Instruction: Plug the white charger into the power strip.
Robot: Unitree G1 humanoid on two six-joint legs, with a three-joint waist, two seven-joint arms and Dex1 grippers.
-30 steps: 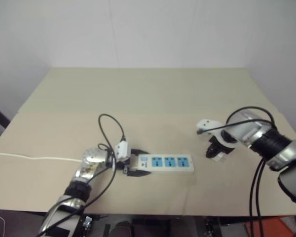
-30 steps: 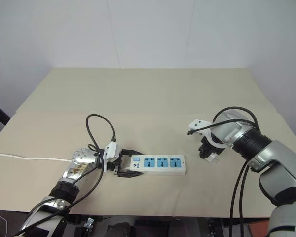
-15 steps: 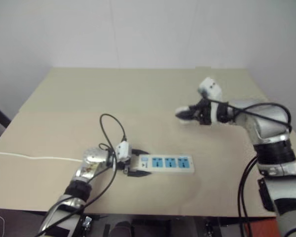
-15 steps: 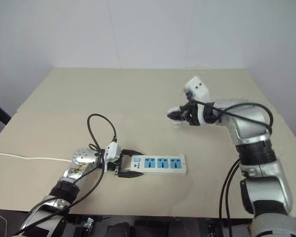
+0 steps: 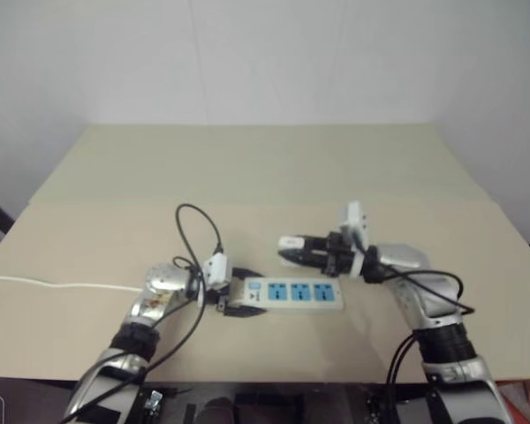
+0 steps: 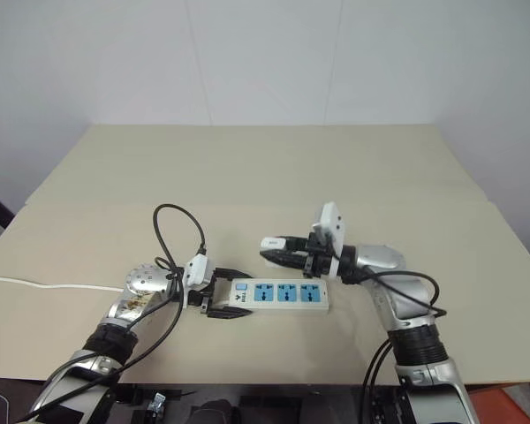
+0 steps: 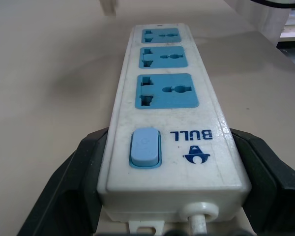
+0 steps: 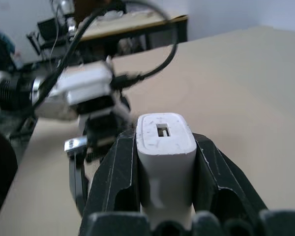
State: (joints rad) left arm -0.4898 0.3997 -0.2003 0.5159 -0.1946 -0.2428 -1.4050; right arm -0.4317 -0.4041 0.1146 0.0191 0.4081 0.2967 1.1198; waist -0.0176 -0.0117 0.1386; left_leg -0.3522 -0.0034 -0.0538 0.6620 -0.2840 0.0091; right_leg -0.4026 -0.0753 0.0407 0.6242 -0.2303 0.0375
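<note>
Strip (image 6: 279, 296) lies flat on the table (image 6: 247, 168), near the front edge, long axis running L–R, three blue sockets (image 7: 166, 90) facing up. Switch end points toward the robot's left, w/ a blue rocker (image 7: 145, 147) and thin white cord (image 6: 44, 284) trailing off across the table to the left.

L gripper (image 6: 219, 294) is at that switch end, fingers (image 7: 71, 184) spread wide and set on either side of the strip's body, hugging both long edges; pressed tight or just alongside, can't tell.

R gripper (image 5: 291, 250) hangs above the table just behind the strip, pointing toward the robot's left, roughly level. It's clenched on the charger (image 8: 164, 147): white boxy body sits between the two black fingers (image 8: 119, 179), rounded end w/ a small slot sticking out past the tips. Charger is off the table, over the strip's back edge near the switch-side socket, not touching the strip. Prongs can't be made out.
</note>
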